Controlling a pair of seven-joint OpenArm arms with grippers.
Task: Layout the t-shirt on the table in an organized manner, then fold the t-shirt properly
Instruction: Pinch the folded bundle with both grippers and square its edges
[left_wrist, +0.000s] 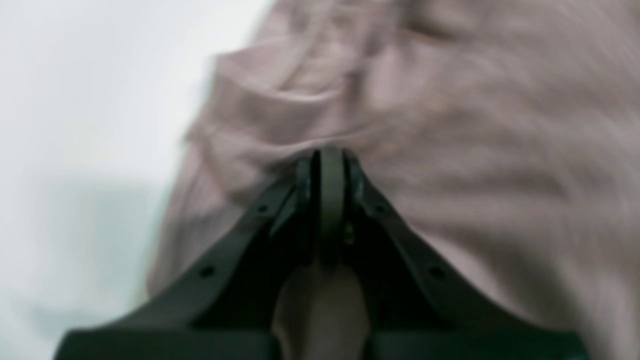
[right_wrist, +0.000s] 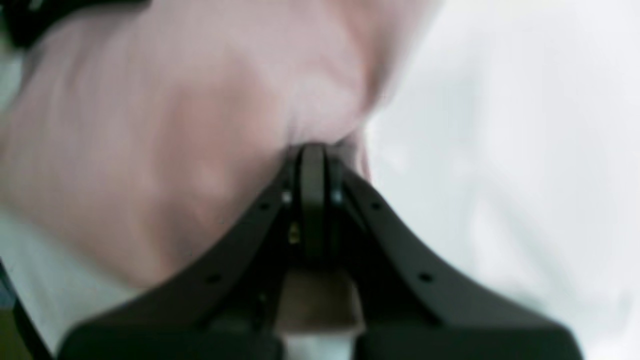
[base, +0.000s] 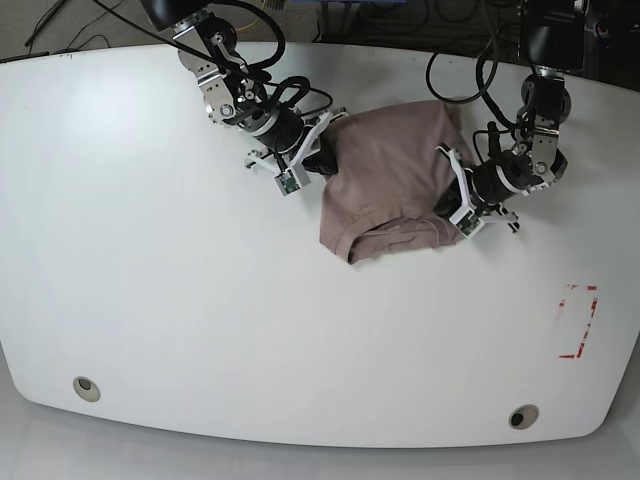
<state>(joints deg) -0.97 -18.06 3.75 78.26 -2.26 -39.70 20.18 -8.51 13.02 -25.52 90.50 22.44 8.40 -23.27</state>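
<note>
You have the left hand (left_wrist: 330, 155) and right hand (right_wrist: 312, 150) each clamped on opposite t-shirt (base: 385, 185) edges, holding it up over the desk (base: 200, 320).

Both arms (base: 235, 95) black-and-silver, looped black cables; each tool (left_wrist: 327, 165) matte black — wedge-shaped, small screw holes.

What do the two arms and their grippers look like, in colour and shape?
The left gripper and the right gripper have matte black fingers, tapered to a wedge, with small screw holes. In the base view both arms are black and silver-grey with white brackets and loose black cables.
</note>
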